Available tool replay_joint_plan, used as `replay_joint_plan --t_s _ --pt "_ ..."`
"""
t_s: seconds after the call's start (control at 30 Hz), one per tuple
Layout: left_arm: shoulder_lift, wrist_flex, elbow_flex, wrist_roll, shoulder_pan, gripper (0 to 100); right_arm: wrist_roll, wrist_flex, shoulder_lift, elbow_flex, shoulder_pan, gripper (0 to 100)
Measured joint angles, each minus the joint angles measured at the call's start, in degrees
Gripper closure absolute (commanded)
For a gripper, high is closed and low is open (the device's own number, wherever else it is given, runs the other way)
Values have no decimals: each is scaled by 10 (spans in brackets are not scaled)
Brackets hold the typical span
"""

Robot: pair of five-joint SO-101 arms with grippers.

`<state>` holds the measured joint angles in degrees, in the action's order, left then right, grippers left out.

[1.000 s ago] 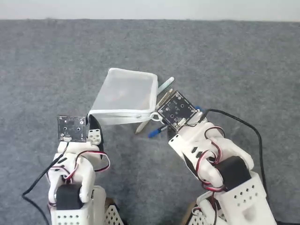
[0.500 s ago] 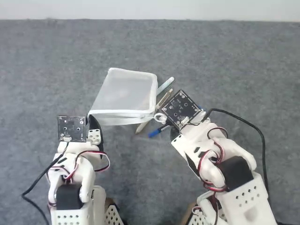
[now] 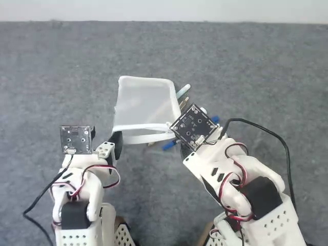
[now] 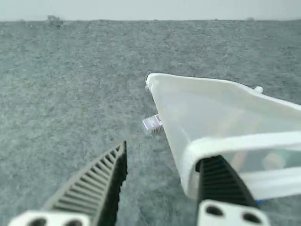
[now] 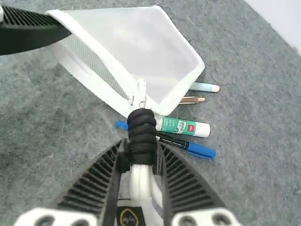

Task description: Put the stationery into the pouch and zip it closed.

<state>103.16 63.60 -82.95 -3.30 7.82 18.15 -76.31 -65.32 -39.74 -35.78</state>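
High: translucent white mesh pouch (image 3: 146, 105) (image 3: 171, 134) on grey counter (image 3: 256, 66), just ahead of right gripper.
Left wrist: left gripper (image 4: 167, 157) spread apart, pouch rim against one side, nothing held.
Right wrist: right gripper clamped on black cord zip pull (image 5: 141, 129).
Risk: pulling now likely zips or drags the unanchored pouch, with the stationery outside just beyond the gripper.
Count: 1 pouch, 4 items: pale-blue pen (image 5: 204, 86), tan pencil (image 5: 193, 99), green-labelled white stick (image 5: 183, 126), blue-capped black marker (image 5: 188, 146).

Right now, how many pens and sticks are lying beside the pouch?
4, in a row beside the pouch: a pale blue one, a thin tan one, a green-labelled one, then a blue-capped pen nearest the right fingers. Others may hide under the pouch.
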Motion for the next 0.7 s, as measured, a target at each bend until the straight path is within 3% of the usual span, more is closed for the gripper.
replay_joint_plan --t_s 0.4,0.7 --pt "0 -17 -37 0 -11 770 0 -32 0 37 -39 992" --pt "0 -32 -43 0 -11 849 0 -36 0 41 -40 992"
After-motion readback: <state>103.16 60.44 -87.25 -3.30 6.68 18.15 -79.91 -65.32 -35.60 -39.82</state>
